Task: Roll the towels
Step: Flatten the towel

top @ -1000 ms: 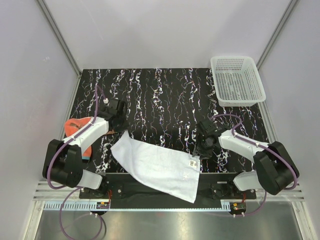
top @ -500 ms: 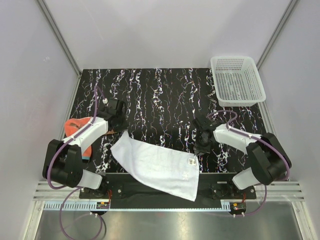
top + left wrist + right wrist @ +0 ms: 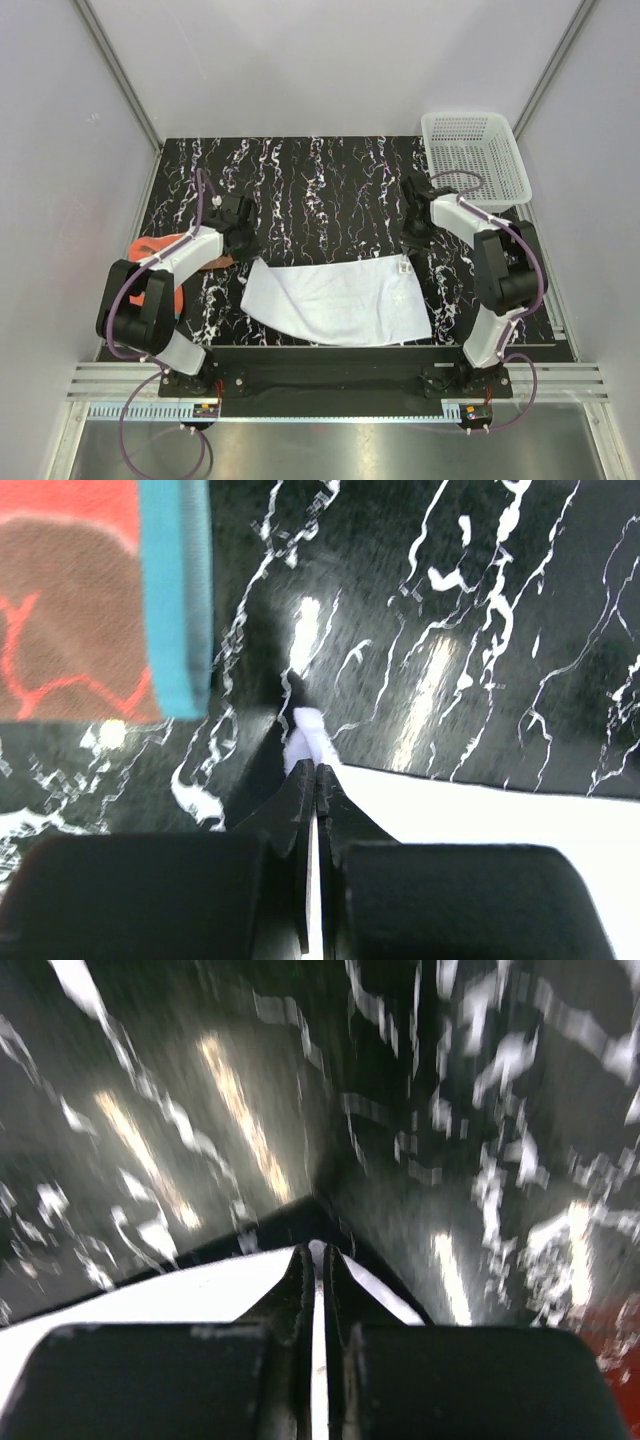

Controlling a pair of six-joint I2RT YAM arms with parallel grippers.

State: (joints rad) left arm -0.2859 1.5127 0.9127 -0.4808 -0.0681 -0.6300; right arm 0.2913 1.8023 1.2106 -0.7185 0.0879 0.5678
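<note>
While the plain white cloth towel (image 3: 340, 305) is spread flat toward six o'clock on the black marbled worktop (image 3: 320, 180), its far corners are pinched in the closed left tool (image 3: 312, 770) and right tool (image 3: 320, 1255). The orange-red, teal-edged towel (image 3: 142, 246) is seen at nine o'clock.

- Legible text, brands, numbers, signs: none in any view.
- Small tag (image 3: 406, 267), pale with dark print, at the far right corner of the white towel (image 3: 340, 300): print too small to read.
- Coloured patches (image 3: 205, 407) on the front rail (image 3: 330, 410) below each arm base: too small to tell whether labels; nothing readable.
</note>
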